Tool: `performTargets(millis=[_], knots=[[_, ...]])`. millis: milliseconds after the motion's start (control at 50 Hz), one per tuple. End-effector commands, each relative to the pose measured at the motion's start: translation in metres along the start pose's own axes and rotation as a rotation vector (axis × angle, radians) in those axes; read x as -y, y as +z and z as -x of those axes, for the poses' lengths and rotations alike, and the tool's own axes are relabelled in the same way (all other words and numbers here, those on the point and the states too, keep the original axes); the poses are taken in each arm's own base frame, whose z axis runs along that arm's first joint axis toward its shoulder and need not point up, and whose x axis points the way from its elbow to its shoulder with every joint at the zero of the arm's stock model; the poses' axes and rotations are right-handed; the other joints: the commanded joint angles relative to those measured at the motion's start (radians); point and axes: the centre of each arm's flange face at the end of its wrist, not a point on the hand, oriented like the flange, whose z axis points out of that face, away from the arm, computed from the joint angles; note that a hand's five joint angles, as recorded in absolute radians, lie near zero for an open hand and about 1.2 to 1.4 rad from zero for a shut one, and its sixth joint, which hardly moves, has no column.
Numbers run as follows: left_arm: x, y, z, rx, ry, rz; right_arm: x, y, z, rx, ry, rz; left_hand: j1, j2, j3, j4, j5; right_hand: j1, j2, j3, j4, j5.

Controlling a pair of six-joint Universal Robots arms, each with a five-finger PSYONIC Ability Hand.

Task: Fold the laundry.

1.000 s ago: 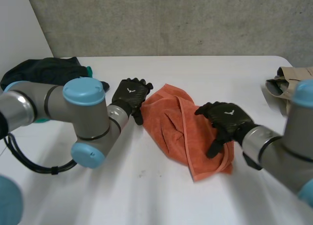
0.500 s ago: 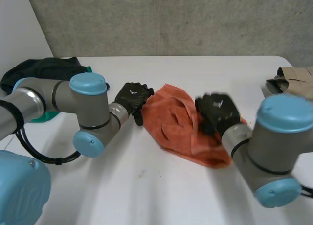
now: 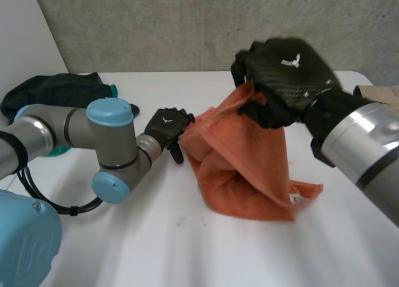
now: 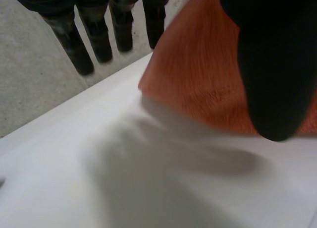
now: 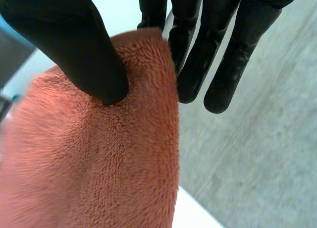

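1. FOLD UNDER WAY: The robot's right hand (image 3: 283,75) lifts one edge of an orange towel (image 3: 243,168) clear of the white table (image 3: 187,249). The rest of the cloth drapes down to the tabletop near the table's centre.
2. The right wrist view shows the grip. The thumb (image 5: 79,49) is clamped toward the fingers (image 5: 188,44) with the towel's rim pinched between them, a hold that looks meant to carry that edge across.
3. The left hand (image 3: 166,126) sits low at the towel's 9 o'clock edge. Its fingers (image 4: 79,44) are straight and off the cloth, and its thumb (image 4: 272,64) lies over the orange pile, pinching nothing. It is probably acting as an anchor, so the towel does not slide as the far side rises.
4. The job appears to be at an early stage: the towel is bunched and creased, with no neat halves yet.
5. A dark garment (image 3: 56,90) at the table's 10 o'clock and a beige cloth (image 3: 380,92) at 3 o'clock lie well apart from the towel, apparently next in line.
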Motion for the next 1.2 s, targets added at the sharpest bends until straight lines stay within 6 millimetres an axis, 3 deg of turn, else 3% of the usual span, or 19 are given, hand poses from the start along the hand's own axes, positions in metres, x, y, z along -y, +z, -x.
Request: performTargets(millis=[20,120,200,220,280,360,420,520,600,640,680,800,880,900,1000,1080,1100,1140,1200], knots=[[0.003,0.006,0.003,0.026,0.014,-0.052,0.027,-0.014,-0.003,-0.024,0.006,-0.081,1.004,1.028,1.025,1.029,1.027,0.41,0.221,0.215,0.211,0.243],[0.01,0.003,0.016,0.097,0.014,-0.076,0.014,-0.014,-0.028,-0.099,0.005,0.002,1.089,1.113,1.11,1.114,1.113,0.41,0.221,0.215,0.211,0.243],[0.028,-0.015,0.033,0.158,0.013,-0.089,-0.022,-0.005,-0.064,-0.17,0.0,0.144,1.089,1.113,1.11,1.114,1.113,0.41,0.221,0.215,0.211,0.243],[0.033,-0.018,0.036,0.164,0.013,-0.102,-0.048,0.003,-0.073,-0.159,-0.002,0.227,1.089,1.113,1.11,1.114,1.113,0.41,0.221,0.215,0.211,0.243],[0.053,-0.028,0.044,0.189,0.011,-0.17,-0.083,0.018,-0.078,-0.102,-0.053,0.345,1.089,1.113,1.11,1.114,1.113,0.41,0.221,0.215,0.211,0.243],[0.071,-0.028,0.05,0.221,0.031,-0.263,-0.099,0.034,-0.09,-0.091,-0.175,0.418,1.089,1.113,1.11,1.114,1.113,0.41,0.221,0.215,0.211,0.243],[0.095,-0.022,0.064,0.293,0.041,-0.39,-0.091,0.046,-0.103,-0.152,-0.237,0.382,1.089,1.113,1.11,1.114,1.113,0.41,0.221,0.215,0.211,0.243],[0.157,-0.025,0.095,0.485,0.055,-0.628,-0.044,0.091,-0.129,-0.315,-0.409,0.024,1.089,1.113,1.11,1.114,1.113,0.41,0.221,0.215,0.211,0.243],[0.19,-0.04,0.1,0.531,0.05,-0.746,-0.011,0.107,-0.136,-0.398,-0.531,-0.284,1.089,1.113,1.11,1.114,1.113,0.41,0.221,0.215,0.211,0.243],[0.214,-0.059,0.099,0.544,0.041,-0.824,0.002,0.107,-0.137,-0.429,-0.572,-0.407,1.089,1.113,1.11,1.114,1.113,0.41,0.221,0.215,0.211,0.243],[0.22,-0.073,0.095,0.543,0.041,-0.846,0.01,0.105,-0.132,-0.42,-0.576,-0.476,1.089,1.113,1.11,1.114,1.113,0.41,0.221,0.215,0.211,0.243],[0.204,-0.094,0.086,0.529,0.051,-0.799,-0.017,0.099,-0.114,-0.214,-0.426,-0.409,1.089,1.113,1.11,1.114,1.113,0.41,0.221,0.215,0.211,0.243],[0.159,-0.097,0.071,0.488,0.05,-0.638,-0.052,0.088,-0.101,-0.13,-0.332,-0.234,1.089,1.113,1.11,1.114,1.113,0.41,0.221,0.215,0.211,0.243],[0.135,-0.098,0.063,0.462,0.05,-0.555,-0.058,0.086,-0.1,-0.125,-0.313,-0.194,1.089,1.113,1.11,1.114,1.113,0.41,0.221,0.215,0.211,0.243],[0.082,-0.107,0.033,0.375,0.054,-0.364,-0.106,0.058,-0.106,-0.069,-0.202,0.083,1.089,1.113,1.11,1.114,1.113,0.41,0.221,0.215,0.211,0.243],[0.053,-0.115,0.009,0.306,0.054,-0.265,-0.137,0.036,-0.08,0.153,-0.214,0.218,1.089,1.113,1.11,1.114,1.113,-0.019,-0.208,-0.214,-0.218,-0.186],[0.049,-0.116,0.006,0.296,0.057,-0.251,-0.148,0.028,-0.069,0.245,-0.241,0.246,1.089,1.113,1.11,1.114,1.113,-0.436,-0.625,-0.631,-0.635,-0.603],[0.043,-0.119,0.001,0.281,0.056,-0.227,-0.157,0.021,-0.063,0.301,-0.277,0.276,1.089,1.113,1.11,1.114,1.113,-0.791,-0.98,-0.986,-0.99,-0.958],[0.043,-0.119,0.0,0.279,0.058,-0.224,-0.167,0.006,-0.066,0.317,-0.319,0.377,1.089,1.113,1.11,1.114,1.113,-0.811,-1.001,-1.007,-1.011,-0.979]])
